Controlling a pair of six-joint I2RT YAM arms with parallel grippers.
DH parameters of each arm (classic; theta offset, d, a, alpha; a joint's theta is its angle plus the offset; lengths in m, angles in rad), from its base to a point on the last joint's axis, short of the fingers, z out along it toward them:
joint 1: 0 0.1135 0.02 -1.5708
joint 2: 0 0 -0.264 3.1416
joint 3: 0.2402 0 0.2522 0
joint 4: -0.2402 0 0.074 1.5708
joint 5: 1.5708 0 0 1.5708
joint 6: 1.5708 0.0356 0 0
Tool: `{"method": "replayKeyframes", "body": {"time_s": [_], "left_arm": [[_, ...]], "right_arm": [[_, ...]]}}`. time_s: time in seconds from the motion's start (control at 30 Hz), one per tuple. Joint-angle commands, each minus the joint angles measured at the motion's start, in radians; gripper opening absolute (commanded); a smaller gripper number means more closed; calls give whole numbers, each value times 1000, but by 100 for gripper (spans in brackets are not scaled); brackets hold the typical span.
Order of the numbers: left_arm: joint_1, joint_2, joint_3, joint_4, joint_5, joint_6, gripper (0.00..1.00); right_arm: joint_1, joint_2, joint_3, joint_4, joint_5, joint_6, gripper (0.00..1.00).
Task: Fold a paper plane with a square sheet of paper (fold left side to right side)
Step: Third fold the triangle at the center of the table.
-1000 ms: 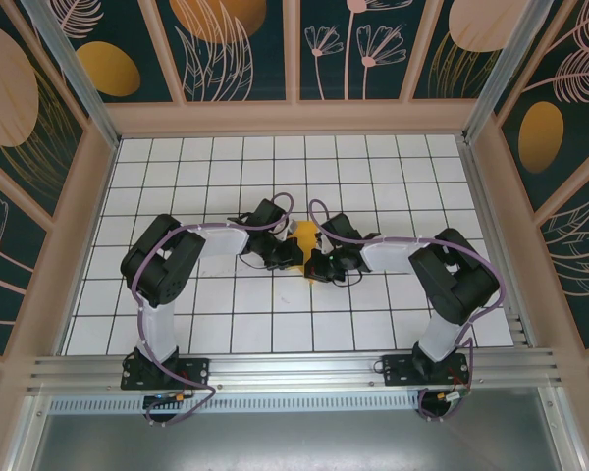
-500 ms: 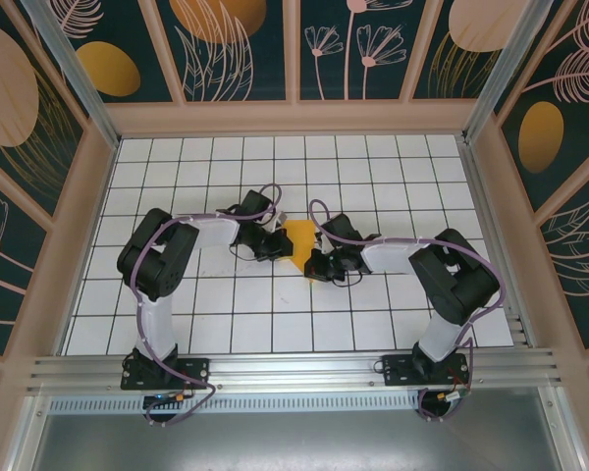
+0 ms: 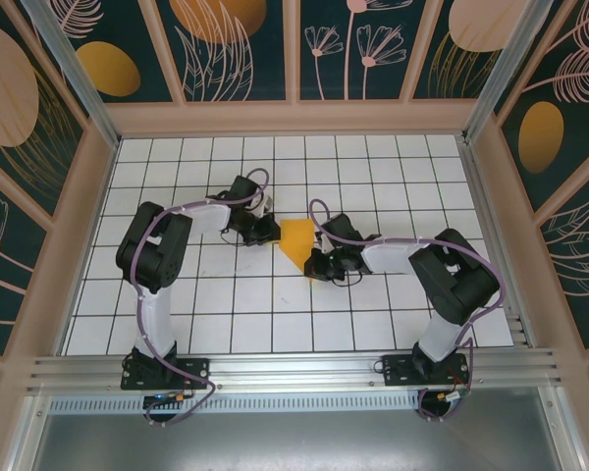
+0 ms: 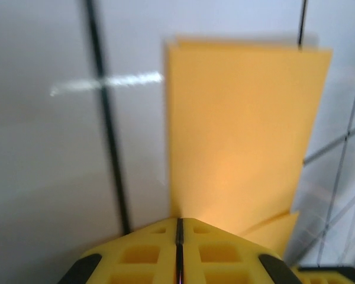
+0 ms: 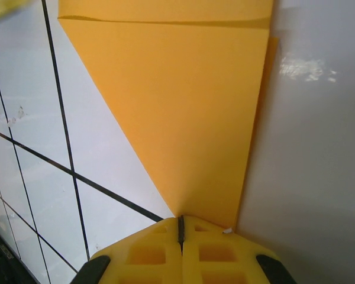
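1. Top external view: the square sheet of paper (image 3: 296, 238), already folded to a smaller shape, lies flat on the table (image 3: 177, 167) between the two tools; the left gripper (image 3: 272, 234) meets one side of it and the right gripper (image 3: 313, 257) its near corner, both with jaws pressed together; two tips bearing in from opposite sides could buckle or skate so thin a sheet; open tiles lie beyond each gripper, and the walls are well apart.
2. Left wrist view: the left gripper (image 4: 178, 228) is closed, with nothing visible between its pads; the paper (image 4: 242, 136) stretches ahead and to the right of the tips; an under-layer peeks out at the corner nearest the tips on the right, so the layers are not flush; a drag from here would likely widen that mismatch; bare table lies left of the tips.
3. Right wrist view: the right gripper (image 5: 180, 228) is closed, its tip at the paper's (image 5: 183, 106) pointed corner; I cannot tell whether it presses or merely touches; a slanted edge runs off ahead-left; a sliver of lower layer shows along the right edge; a slip here could loosen the crease; bare table lies on both sides.
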Motion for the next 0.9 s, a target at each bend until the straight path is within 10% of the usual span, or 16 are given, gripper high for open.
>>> {"method": "replayKeyframes", "body": {"time_s": [0.0, 0.37, 0.87], "left_arm": [[41, -19, -6, -9, -184, 16, 11], [-16, -274, -174, 110, -35, -65, 14], [-154, -80, -99, 187, 6, -121, 14]], "right_arm": [[-10, 40, -61, -212, 73, -20, 0], [-12, 52, -41, -219, 79, -27, 0], [-14, 65, -16, -213, 81, -25, 0]]}}
